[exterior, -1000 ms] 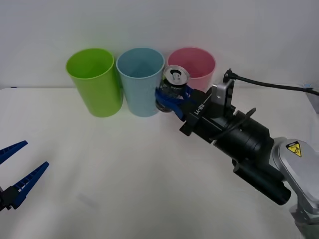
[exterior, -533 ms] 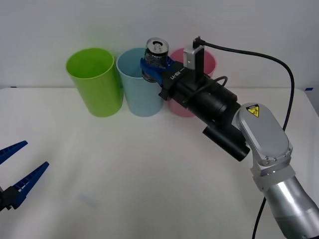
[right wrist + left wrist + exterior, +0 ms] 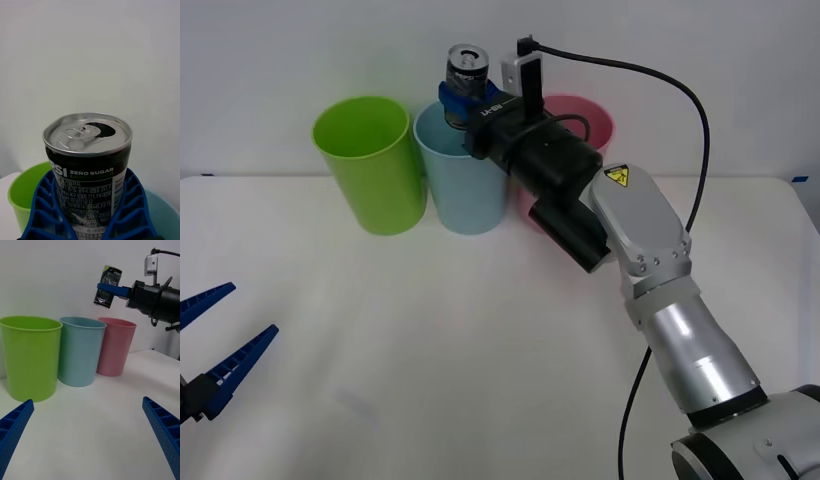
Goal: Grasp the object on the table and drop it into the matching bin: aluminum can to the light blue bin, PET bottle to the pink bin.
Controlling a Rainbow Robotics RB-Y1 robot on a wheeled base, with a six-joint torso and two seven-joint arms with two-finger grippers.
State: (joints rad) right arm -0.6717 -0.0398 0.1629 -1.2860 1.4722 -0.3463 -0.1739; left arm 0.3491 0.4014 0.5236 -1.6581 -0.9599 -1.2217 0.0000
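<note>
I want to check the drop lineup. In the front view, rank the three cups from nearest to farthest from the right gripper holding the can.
1. light blue bin: just below the right gripper and its aluminum can.
2. pink bin: to the robot's right, partly behind the arm.
3. lime green cup: to the robot's left, farthest, though not by much.

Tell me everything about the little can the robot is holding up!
The small aluminum drink can has a shiny silver top with a pull-tab and an opened mouth, and a dark label reading ZERO SUGAR. The right gripper holds it with ribbed blue fingers on both sides. It hangs slightly tilted in the air above the light blue plastic cup, touching nothing else.
</note>
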